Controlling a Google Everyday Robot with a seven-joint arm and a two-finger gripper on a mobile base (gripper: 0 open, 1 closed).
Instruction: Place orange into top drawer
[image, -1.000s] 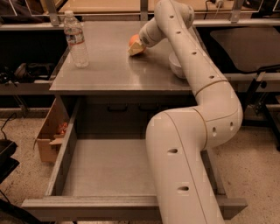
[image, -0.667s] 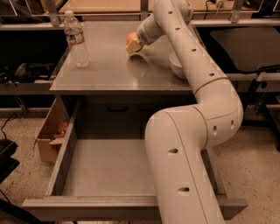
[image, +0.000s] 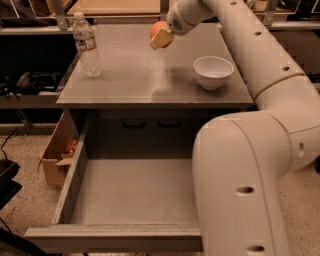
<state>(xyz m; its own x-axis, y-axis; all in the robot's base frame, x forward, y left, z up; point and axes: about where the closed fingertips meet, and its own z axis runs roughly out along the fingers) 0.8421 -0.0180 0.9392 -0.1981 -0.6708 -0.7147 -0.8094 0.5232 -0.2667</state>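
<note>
Top drawer (image: 135, 195) is standing pulled out at the front, so the carry is probably wanting a forward sweep past the countertop (image: 140, 80) edge, skirting the white bowl (image: 213, 71), then a low release; farther back, gripper (image: 161, 37) is hanging above the countertop, fingers clamping the orange (image: 159, 29).

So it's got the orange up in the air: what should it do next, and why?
Probably swing toward the camera, over the top drawer. The gripper is shut on the orange above the rear of the tabletop, while the drawer stands open lower down at the front; lowering now would miss it.
</note>
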